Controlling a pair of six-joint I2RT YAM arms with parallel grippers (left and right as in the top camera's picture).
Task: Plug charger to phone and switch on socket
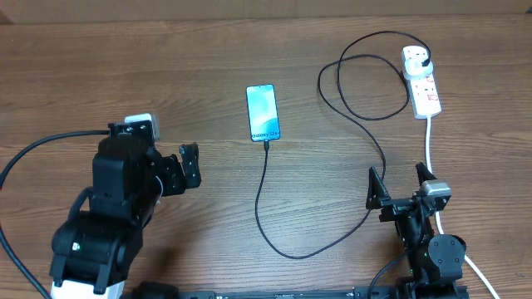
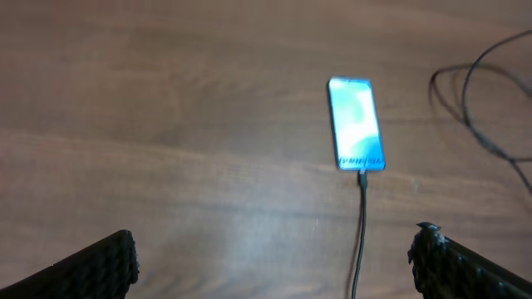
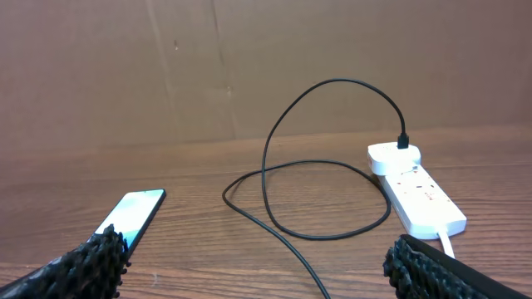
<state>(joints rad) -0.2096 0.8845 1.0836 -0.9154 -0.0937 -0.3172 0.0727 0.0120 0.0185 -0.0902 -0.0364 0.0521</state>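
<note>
Wood-grain table point(image 1: 100, 58) filled the overhead view, and a plain brown wall point(image 3: 249, 66) was seen behind it in the right wrist view.

At the lower left of the overhead frame, the left gripper point(image 1: 189, 166) was held wide apart above bare wood. Nothing was gripped or touched, and its black ribbed fingers point(image 2: 100, 266) were seen only at the bottom corners of the left wrist view. At the lower right, the right gripper point(image 1: 399, 184) was likewise spread wide and empty, with its fingertips point(image 3: 96, 257) clear of everything.

Between the two arms, at the upper centre, the phone point(image 1: 262, 113) was laid flat with its light blue screen lit. Dark text was shown along its bottom edge, but it was too small to be read. The charger point(image 1: 259, 208) was joined by its tip to that bottom edge. From there it was run down, across to the right and up in loops to a black plug point(image 1: 425, 60) seated in the upper end of the socket point(image 1: 424, 90).

The socket was placed at the upper right, well apart from both grippers. Red marks were visible on it, though no lettering could be made out. A thick white cord point(image 1: 430, 141) was led down from it.
</note>
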